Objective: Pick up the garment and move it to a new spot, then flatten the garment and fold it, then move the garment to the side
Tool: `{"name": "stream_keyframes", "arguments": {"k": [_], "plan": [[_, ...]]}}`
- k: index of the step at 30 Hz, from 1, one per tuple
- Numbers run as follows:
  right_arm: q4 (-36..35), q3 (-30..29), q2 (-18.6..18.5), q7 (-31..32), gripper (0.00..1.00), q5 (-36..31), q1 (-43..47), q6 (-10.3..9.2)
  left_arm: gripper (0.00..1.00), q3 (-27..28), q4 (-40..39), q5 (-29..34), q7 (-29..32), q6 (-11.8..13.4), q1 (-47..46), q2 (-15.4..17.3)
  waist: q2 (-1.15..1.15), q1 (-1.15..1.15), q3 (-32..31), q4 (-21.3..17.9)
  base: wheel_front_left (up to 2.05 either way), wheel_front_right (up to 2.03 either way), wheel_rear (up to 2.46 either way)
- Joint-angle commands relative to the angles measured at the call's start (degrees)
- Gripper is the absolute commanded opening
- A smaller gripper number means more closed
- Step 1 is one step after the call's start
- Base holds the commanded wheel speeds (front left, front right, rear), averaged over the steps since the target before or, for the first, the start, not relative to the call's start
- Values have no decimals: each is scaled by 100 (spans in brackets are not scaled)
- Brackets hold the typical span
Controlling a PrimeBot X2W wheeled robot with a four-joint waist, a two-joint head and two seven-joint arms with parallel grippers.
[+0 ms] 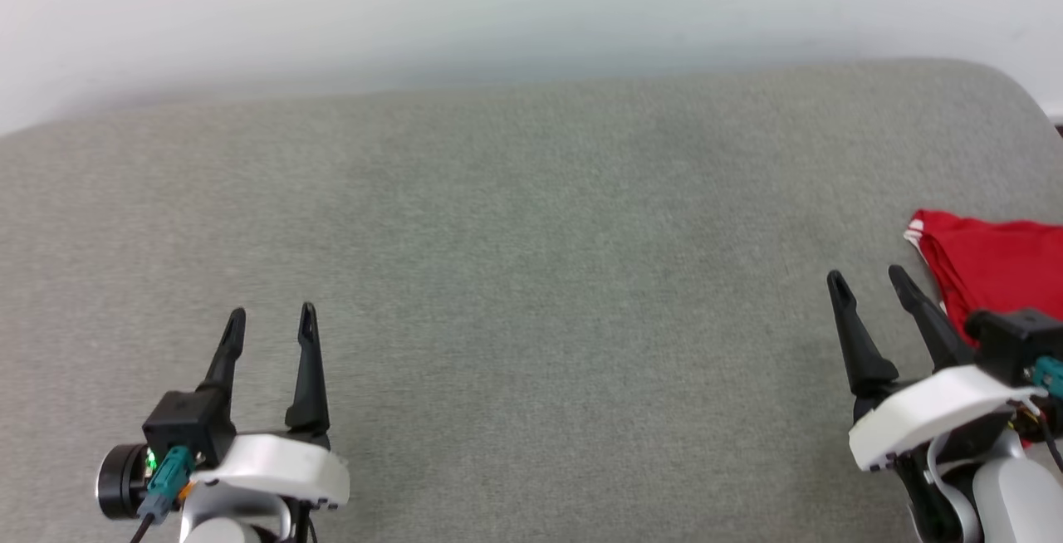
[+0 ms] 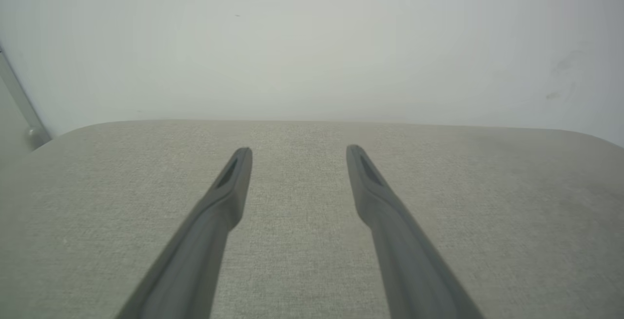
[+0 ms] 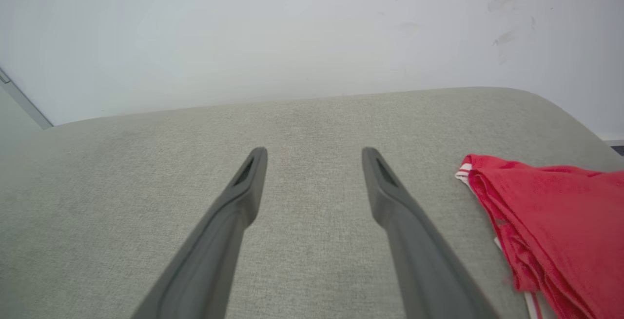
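Observation:
The garment (image 1: pixel 992 265) is a red shirt with a bit of white striped trim, lying folded at the far right edge of the grey cushioned surface (image 1: pixel 531 261). In the right wrist view the garment (image 3: pixel 551 226) lies just right of my fingers. My right gripper (image 1: pixel 868 277) is open and empty, hovering beside the garment's left edge without touching it. My left gripper (image 1: pixel 272 315) stands open and empty at the lower left, far from the garment. In the left wrist view the left gripper (image 2: pixel 299 150) points across bare grey fabric.
A pale wall (image 1: pixel 498 3) rises directly behind the grey surface, whose back right corner (image 1: pixel 1009 82) is rounded. Bare fabric stretches between the two grippers.

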Motion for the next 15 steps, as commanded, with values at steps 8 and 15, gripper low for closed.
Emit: {"name": "stream_keyframes", "arguments": {"k": [8, 15], "plan": [[-757, -214, 170, 225, 100, -154, 751, -4, 100, -35, 95, -23, -27, -2, 449, 97, 0, 1, -534, 176, 0, 0, 0], [-1256, -402, 339, 450, 100, -267, 1245, -4, 100, -109, 206, -61, -3, -14, 682, 115, 0, 1, -763, 149, 0, 0, 0]]}}
